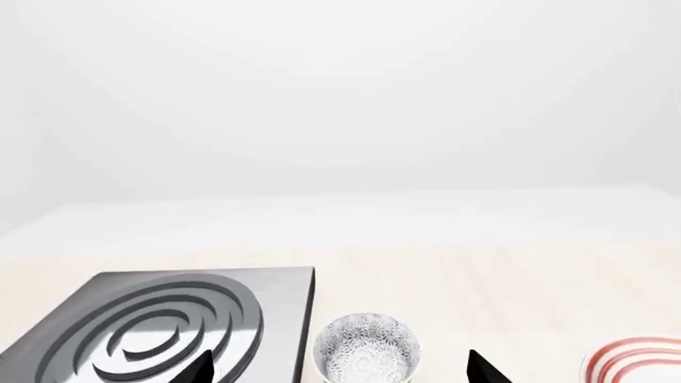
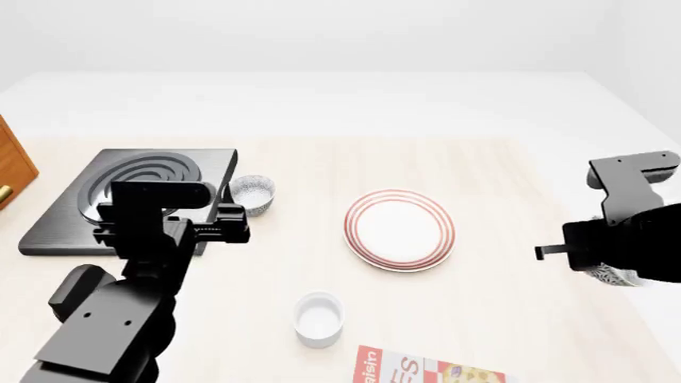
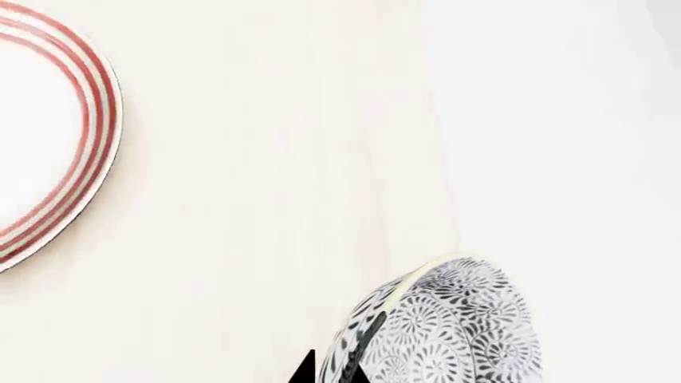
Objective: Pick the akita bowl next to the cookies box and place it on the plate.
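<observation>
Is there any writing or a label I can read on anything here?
"ES": rotated white letters on the red cookies box, cut off at the head view's bottom edge; the rest of the word is out of view.
Nothing else bears text: the plate and both patterned bowls show only decoration.

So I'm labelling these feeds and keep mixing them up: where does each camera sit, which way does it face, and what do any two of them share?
Head view: high on the robot, looking down over the pale wooden table; both black arms show.
Left wrist view: low, facing along the table past the dark grey ringed stove slab; black fingertips show.
Right wrist view: looking down at a tilted grey-and-white patterned bowl in the right gripper.
Shared: all three show the red-ringed white plate.
</observation>
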### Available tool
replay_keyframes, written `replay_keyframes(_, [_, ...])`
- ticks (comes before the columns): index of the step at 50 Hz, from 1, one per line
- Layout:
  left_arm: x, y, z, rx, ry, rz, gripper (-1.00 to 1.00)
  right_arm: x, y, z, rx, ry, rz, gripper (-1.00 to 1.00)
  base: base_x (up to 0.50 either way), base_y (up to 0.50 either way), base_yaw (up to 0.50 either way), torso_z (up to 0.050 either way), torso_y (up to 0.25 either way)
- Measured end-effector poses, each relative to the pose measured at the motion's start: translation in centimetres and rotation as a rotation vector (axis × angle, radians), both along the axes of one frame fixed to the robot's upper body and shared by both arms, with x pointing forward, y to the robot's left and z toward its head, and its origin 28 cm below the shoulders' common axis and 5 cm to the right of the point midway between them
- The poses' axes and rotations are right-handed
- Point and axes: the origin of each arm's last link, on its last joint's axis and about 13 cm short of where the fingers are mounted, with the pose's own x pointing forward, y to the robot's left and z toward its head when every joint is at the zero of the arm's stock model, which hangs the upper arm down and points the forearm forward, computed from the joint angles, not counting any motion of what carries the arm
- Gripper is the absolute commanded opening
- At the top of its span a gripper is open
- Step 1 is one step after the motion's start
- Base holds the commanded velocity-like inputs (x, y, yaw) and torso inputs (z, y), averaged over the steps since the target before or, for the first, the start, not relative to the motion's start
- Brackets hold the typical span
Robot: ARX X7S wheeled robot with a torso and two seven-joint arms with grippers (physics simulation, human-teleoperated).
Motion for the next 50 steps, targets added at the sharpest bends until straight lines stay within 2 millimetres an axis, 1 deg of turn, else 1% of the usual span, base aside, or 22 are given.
replay_keyframes(6, [-0.1, 0.0, 0.1, -0.001, -0.002, 0.0, 1.0, 2.4, 2.9, 1.7, -0.022, -0.077, 0.107, -1.0, 0.0, 0.0, 0.0, 0.0, 0.0])
replay_keyframes(15, [-0.2, 0.0, 0.1, -0.007, -0.004, -0.003, 1.0, 6.0, 8.6, 3.8, -0.098, -0.201, 0.318, -1.0, 0.0, 0.0, 0.0, 0.0, 0.0])
replay_keyframes(18, [-0.3, 0.1, 0.1, -0.009, -0.005, -0.003, 1.0, 6.9, 10.6, 4.2, -0.136, -0.234, 0.392, -1.0, 0.0, 0.0, 0.0, 0.0, 0.0])
replay_keyframes(22, [-0.4, 0.1, 0.2, -0.011, -0.005, -0.005, 1.0, 7.5, 13.0, 4.2, -0.202, -0.273, 0.496, -1.0, 0.0, 0.0, 0.0, 0.0, 0.0])
replay_keyframes(28, [-0.5, 0.0, 0.3, -0.013, -0.009, -0.011, 1.0, 8.1, 16.0, 3.0, -0.325, -0.318, 0.638, -1.0, 0.0, 0.0, 0.0, 0.0, 0.0])
replay_keyframes(34, [-0.6, 0.0, 0.3, -0.016, -0.011, -0.016, 1.0, 8.8, 17.9, 1.2, -0.419, -0.326, 0.721, -1.0, 0.0, 0.0, 0.0, 0.0, 0.0])
replay_keyframes(43, [-0.7, 0.1, 0.2, -0.022, -0.013, -0.022, 1.0, 9.8, 19.3, -2.3, -0.557, -0.309, 0.773, -1.0, 0.0, 0.0, 0.0, 0.0, 0.0])
replay_keyframes(50, [-0.8, 0.1, 0.0, -0.023, -0.015, -0.026, 1.0, 10.1, 19.6, -4.0, -0.662, -0.296, 0.783, -1.0, 0.0, 0.0, 0.0, 0.0, 0.0])
